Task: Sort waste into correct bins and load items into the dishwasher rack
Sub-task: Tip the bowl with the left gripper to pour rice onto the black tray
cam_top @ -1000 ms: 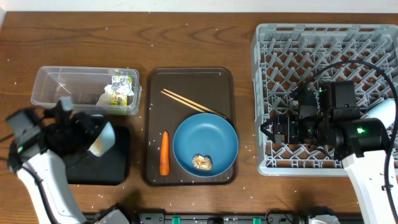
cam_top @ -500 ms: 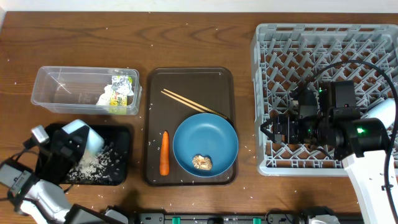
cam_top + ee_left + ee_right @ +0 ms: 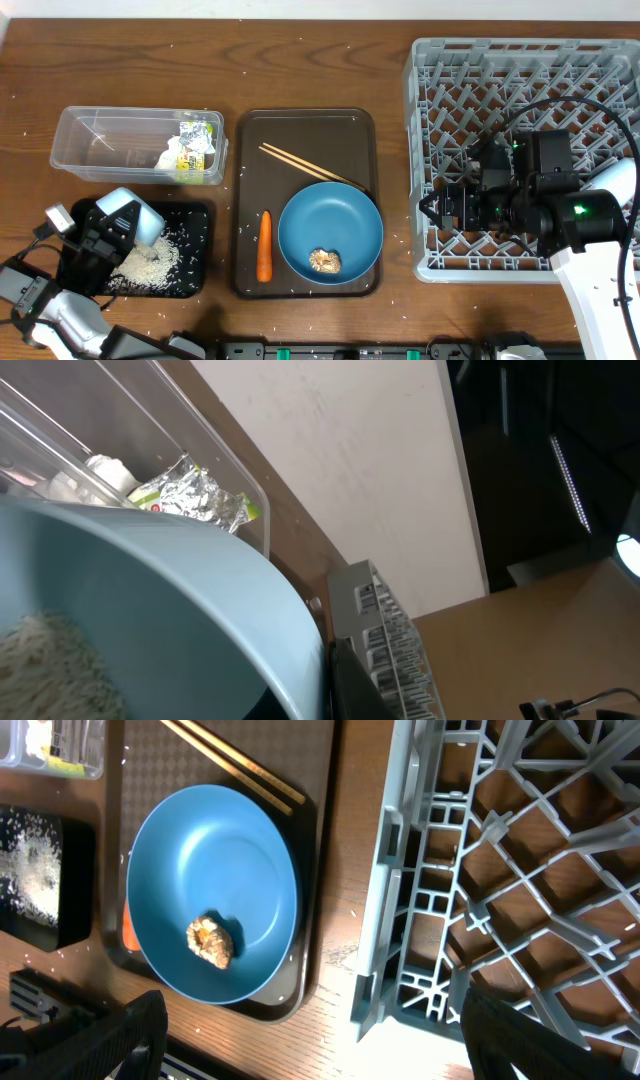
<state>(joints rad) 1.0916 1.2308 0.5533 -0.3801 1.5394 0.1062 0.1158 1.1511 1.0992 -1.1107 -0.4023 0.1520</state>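
Two chopsticks [image 3: 310,166] lie beside the blue plate [image 3: 330,212].

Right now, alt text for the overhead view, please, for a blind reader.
The left end effector holds a light-blue cup tipped over the black tray, where rice lies. On the brown serving tray sit a blue plate with a food lump, a carrot and chopsticks; the right end effector hangs open over the grey rack.

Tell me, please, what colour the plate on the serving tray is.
Blue plate, clearest in the overhead view.
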